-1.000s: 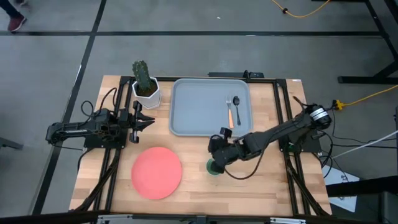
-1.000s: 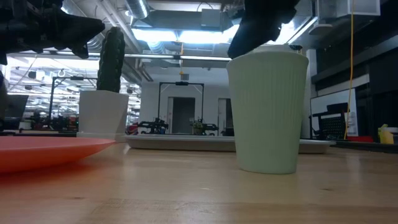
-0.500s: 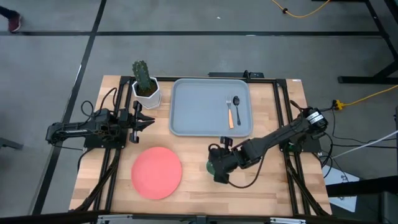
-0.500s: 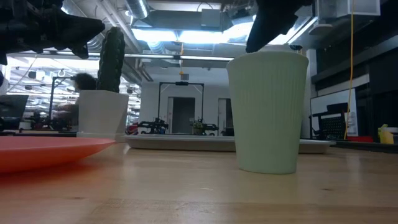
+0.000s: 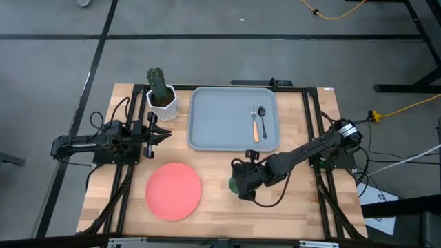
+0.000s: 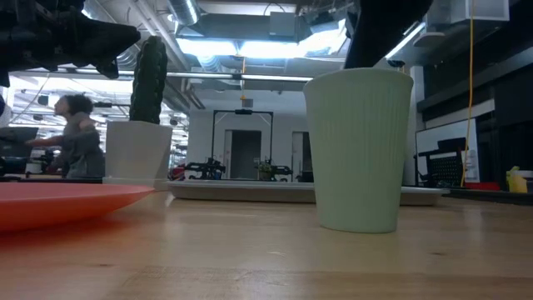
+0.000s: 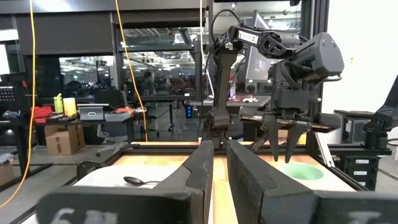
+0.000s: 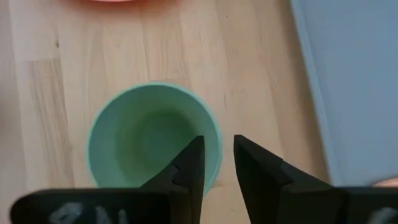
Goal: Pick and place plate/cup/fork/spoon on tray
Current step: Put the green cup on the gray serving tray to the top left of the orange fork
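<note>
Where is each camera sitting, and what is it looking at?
High: above, looking down at table, both arms, plate.
Low: at tabletop height, facing cup; right arm dark above.
Left wrist: on waiting left arm, past left pincer, toward right pincer.
Right wrist: above cup, fingers straddling its rim.
All four show the cup.

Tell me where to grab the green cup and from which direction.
Take the cup by its rim wall, coming straight down from above. It stands upright on the table with its mouth open upward, so one finger can probably go inside and one outside. The right tool hangs over the rim, its fingers open and set for that.
</note>
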### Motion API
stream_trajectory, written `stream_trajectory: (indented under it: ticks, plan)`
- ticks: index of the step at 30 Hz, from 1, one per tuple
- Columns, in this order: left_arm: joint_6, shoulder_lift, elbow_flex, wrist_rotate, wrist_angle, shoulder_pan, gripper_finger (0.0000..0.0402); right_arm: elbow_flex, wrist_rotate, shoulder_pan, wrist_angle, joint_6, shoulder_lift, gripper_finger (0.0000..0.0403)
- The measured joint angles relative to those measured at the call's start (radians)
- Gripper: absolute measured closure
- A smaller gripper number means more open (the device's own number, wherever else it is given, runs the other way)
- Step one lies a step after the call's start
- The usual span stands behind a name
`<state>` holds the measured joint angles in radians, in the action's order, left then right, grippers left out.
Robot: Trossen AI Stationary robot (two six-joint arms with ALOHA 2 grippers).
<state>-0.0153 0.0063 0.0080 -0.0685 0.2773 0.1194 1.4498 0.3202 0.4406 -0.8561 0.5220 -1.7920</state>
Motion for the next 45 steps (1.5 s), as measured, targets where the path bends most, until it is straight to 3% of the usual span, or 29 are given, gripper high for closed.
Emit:
stream_trajectory:
  ticks: [18,27,31,35,40,45]
  plan:
    - [0.000,0.000,0.000,0.000,0.000,0.000,0.0360,-0.001,-0.028,-0.027,0.012,-0.006,-0.081,0.0312]
    - [0.000,0.000,0.000,0.000,-0.001,0.000,0.0360,-0.001,-0.077,-0.071,0.014,0.105,-0.137,0.0312]
    - [0.000,0.000,0.000,0.000,0.000,0.000,0.0360,-0.001,-0.078,-0.090,0.019,0.157,-0.140,0.0332]
    - [0.000,0.000,0.000,0.000,0.000,0.000,0.0360,0.002,-0.018,-0.105,0.029,0.183,-0.127,0.0388]
    - [0.000,0.000,0.000,0.000,0.000,0.000,0.0360,0.005,0.089,-0.121,0.013,0.180,-0.104,0.0397]
    - [0.000,0.000,0.000,0.000,0.000,0.000,0.0360,0.096,0.257,-0.161,-0.074,0.103,-0.073,0.0399]
